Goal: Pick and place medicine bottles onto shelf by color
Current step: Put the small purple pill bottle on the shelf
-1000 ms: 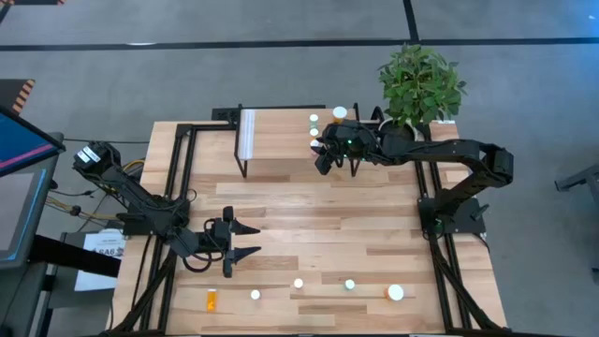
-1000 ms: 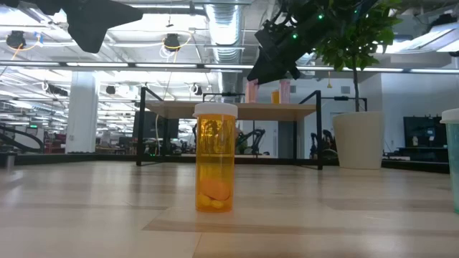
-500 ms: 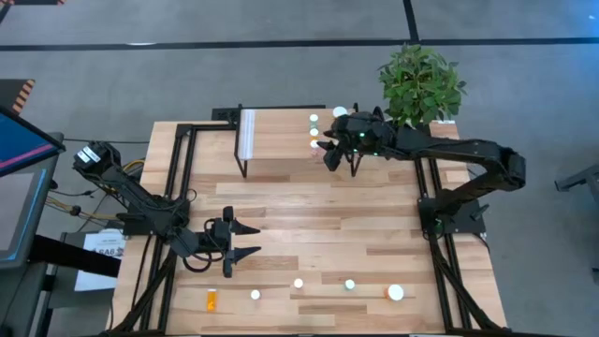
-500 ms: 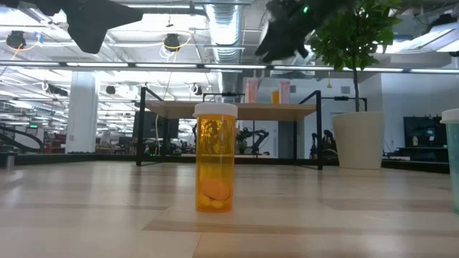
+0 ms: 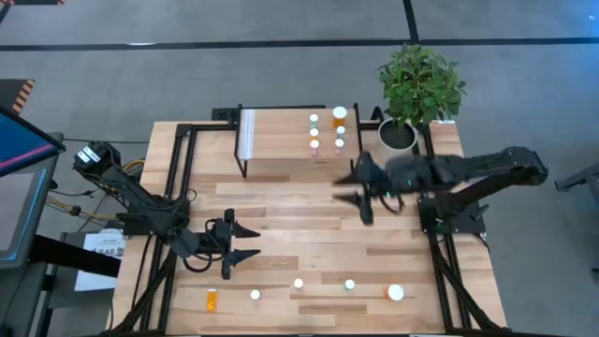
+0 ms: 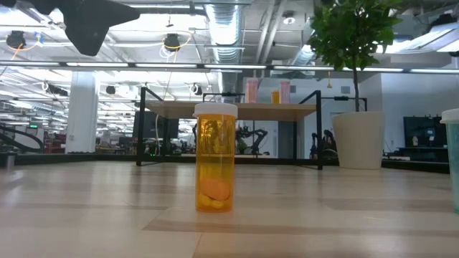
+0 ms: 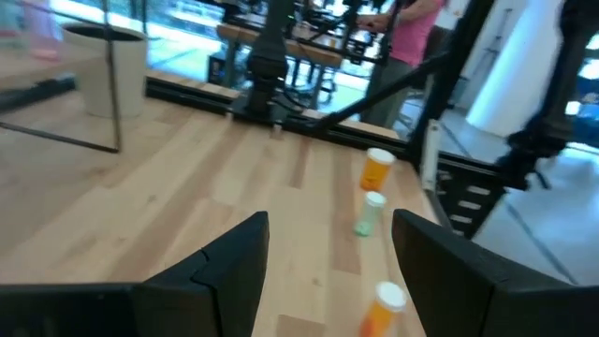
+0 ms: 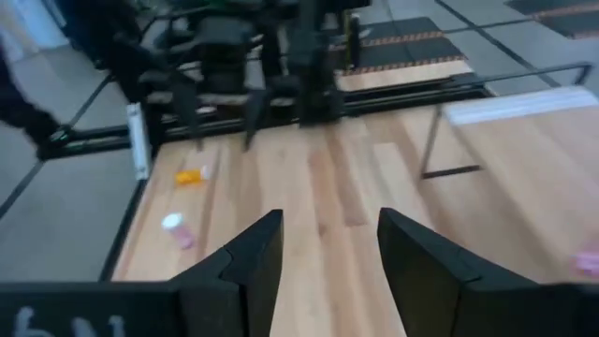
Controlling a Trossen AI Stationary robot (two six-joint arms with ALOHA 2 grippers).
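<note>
Large light-wood tabletop (image 5: 309,225), low light-wood shelf on black legs (image 5: 281,140) holding small white-capped medicine bottles (image 5: 314,132) at its right end, more bottles along the table's near edge, right gripper (image 5: 360,195) mid-table, jaws wide, empty, left gripper (image 5: 245,241) waiting near-left, jaws wide, empty

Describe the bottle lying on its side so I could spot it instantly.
Find the wooden table, then its near edge, left corner. There the orange bottle lies flat, alone on the near side of the left gripper. The other loose bottles in that row stand upright, showing only white caps.
</note>
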